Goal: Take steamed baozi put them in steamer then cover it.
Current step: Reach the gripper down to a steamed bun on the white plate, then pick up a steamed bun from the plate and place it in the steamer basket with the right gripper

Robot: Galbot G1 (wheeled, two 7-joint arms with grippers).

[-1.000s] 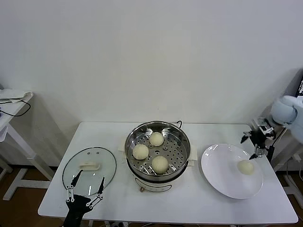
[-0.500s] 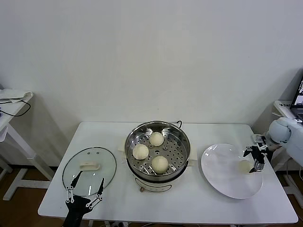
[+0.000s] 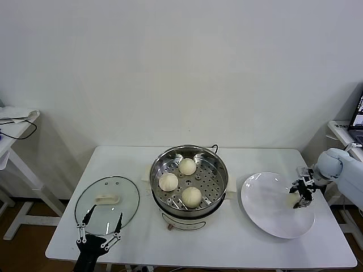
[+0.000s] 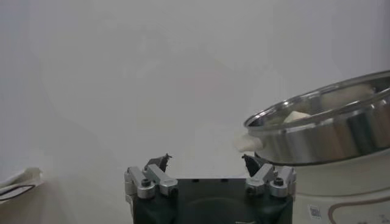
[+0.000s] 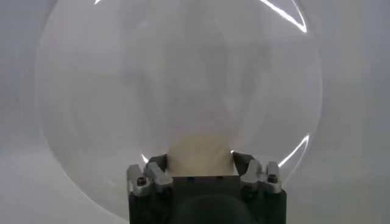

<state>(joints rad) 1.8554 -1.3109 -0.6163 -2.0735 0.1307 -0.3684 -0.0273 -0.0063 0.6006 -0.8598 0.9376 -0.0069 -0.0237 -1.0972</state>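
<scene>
Three steamed baozi [image 3: 191, 196] lie on the perforated tray of the steamer [image 3: 156, 164] at the table's middle. The fourth baozi [image 3: 291, 199] lies on the white plate [image 3: 266, 212] at the right. My right gripper [image 3: 299, 192] is down over it, open, one finger on each side; the right wrist view shows the baozi [image 5: 200, 152] filling the gap of the gripper [image 5: 195, 159] above the plate [image 5: 122, 91]. The cover [image 3: 122, 190] lies flat left of the steamer. My left gripper [image 3: 98, 226] is open and empty at the cover's near edge; its wrist view shows the gripper [image 4: 207, 161] and the steamer [image 4: 329, 131].
A side table with a black cable [image 3: 14, 122] stands at the far left. A second stand with a laptop [image 3: 356, 122] is at the far right, close behind my right arm. The plate reaches near the table's right front corner.
My right gripper has come down and inward from above the plate's far edge onto the baozi on the plate, now straddling it. The left gripper has barely moved.
</scene>
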